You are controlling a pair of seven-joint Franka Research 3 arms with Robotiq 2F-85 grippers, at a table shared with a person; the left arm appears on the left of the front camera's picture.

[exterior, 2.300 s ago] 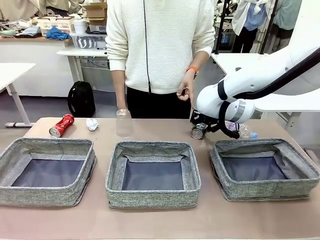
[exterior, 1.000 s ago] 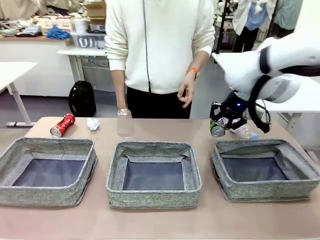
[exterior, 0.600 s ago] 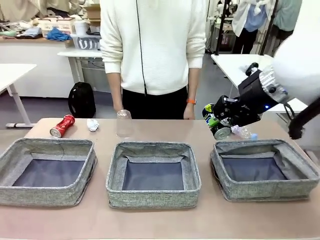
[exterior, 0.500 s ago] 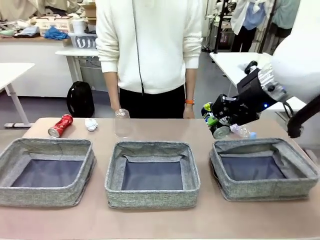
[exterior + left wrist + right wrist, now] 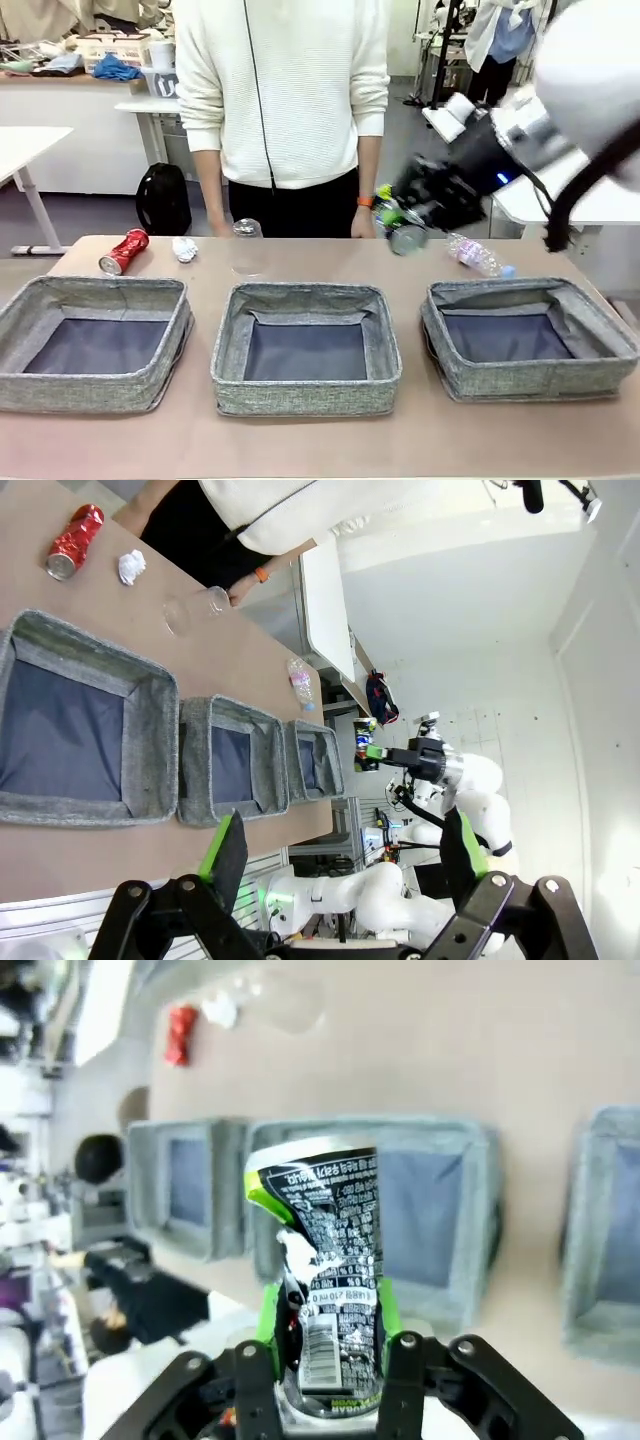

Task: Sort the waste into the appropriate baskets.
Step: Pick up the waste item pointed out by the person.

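My right gripper (image 5: 400, 225) is shut on the dark crushed can (image 5: 406, 238), aloft behind the gap between the middle basket (image 5: 305, 395) and the right basket (image 5: 530, 378). In the right wrist view the dark crushed can (image 5: 320, 1260) stands between the green pads of my right gripper (image 5: 328, 1312). The left basket (image 5: 90, 392) holds nothing. Along the far edge lie a crushed red can (image 5: 123, 251), a white paper ball (image 5: 184, 249), a clear plastic cup (image 5: 247, 245) and a clear bottle with a blue cap (image 5: 478, 256). My left gripper (image 5: 345, 850) is open, high above the table.
A person in a white sweater (image 5: 280, 90) stands at the far side, one hand (image 5: 362, 220) hanging close to the held can. The table's front strip (image 5: 320, 445) lies bare before the baskets. Other tables and clutter stand behind.
My right arm has carried the dark can up and to the left, from over the right basket's back-left corner to behind the gap. The person has stepped left.
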